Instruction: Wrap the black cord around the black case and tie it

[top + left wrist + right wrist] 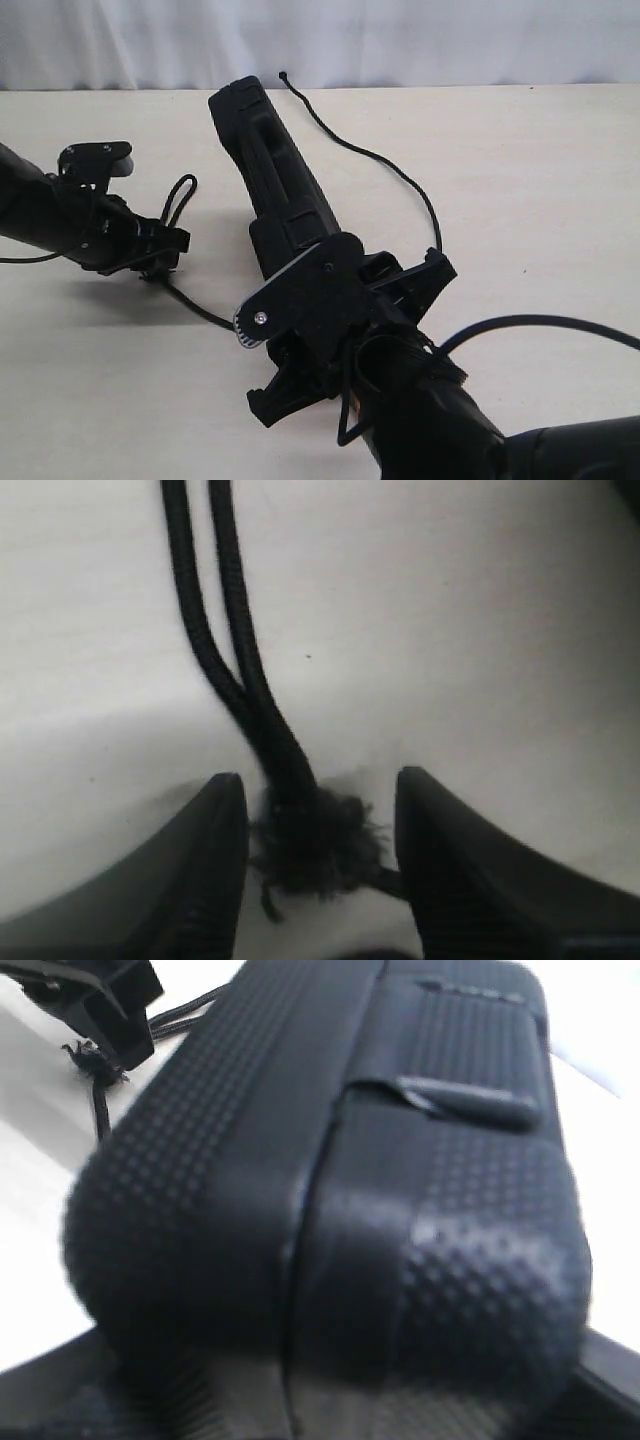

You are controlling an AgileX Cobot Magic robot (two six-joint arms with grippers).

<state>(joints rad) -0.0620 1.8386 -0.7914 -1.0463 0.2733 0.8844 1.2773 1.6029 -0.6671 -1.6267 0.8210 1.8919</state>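
Beige table (540, 180); black cord (400, 175) lies near black case (285, 190).

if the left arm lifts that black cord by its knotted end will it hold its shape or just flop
Probably flops: the black cord already lies in loose curves across the table. Its braided surface and frayed knot should resist slipping between the left gripper jaws.

The pale table (540, 180) carries the black cord (395, 170), which trails across it from a free end near the far edge, curving toward the middle. Its looped, frayed end lies on the left side.
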